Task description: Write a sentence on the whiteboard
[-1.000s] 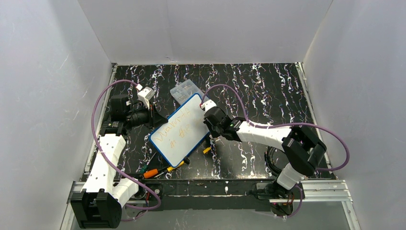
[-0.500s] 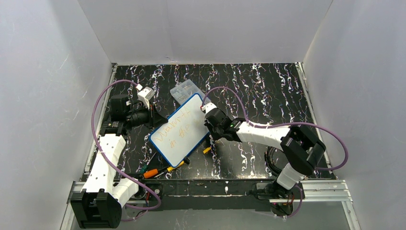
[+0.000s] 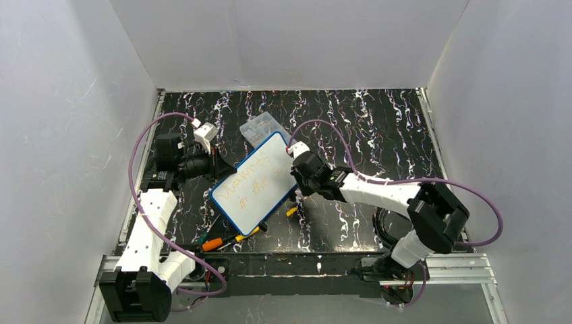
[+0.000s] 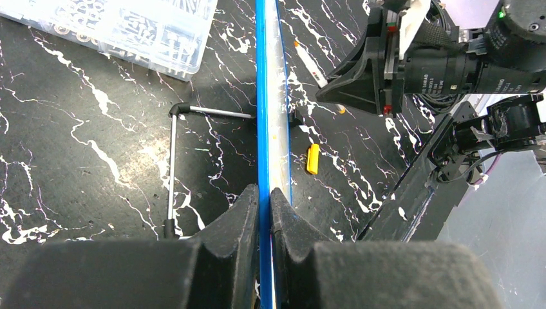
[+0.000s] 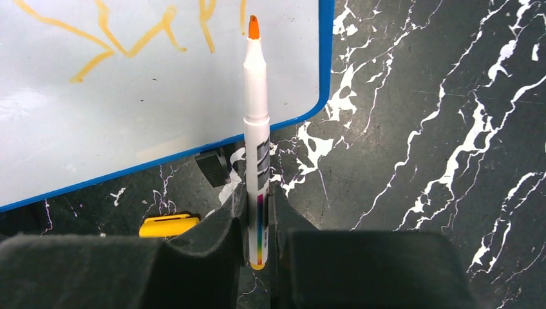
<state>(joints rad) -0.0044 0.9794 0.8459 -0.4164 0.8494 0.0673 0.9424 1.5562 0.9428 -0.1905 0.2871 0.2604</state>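
Two tools share the job: the left tool (image 4: 264,196) grips the blue rim of the flat white whiteboard (image 3: 251,206) on the black marbled surface (image 3: 378,128), apparently steadying it, while the right tool (image 5: 257,193), clamped on an orange-tipped white marker (image 5: 256,129), points it at the orange cursive sentence (image 3: 260,177).

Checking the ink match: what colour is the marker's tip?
Orange; the marker's tip shows best in the right wrist view.

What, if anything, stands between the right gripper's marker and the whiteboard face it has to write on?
Nothing visible. The marker in the right gripper has its orange tip over bare white of the whiteboard, beside the sentence; contact cannot be told. The left gripper pinches the board's blue rim, clear of that spot.
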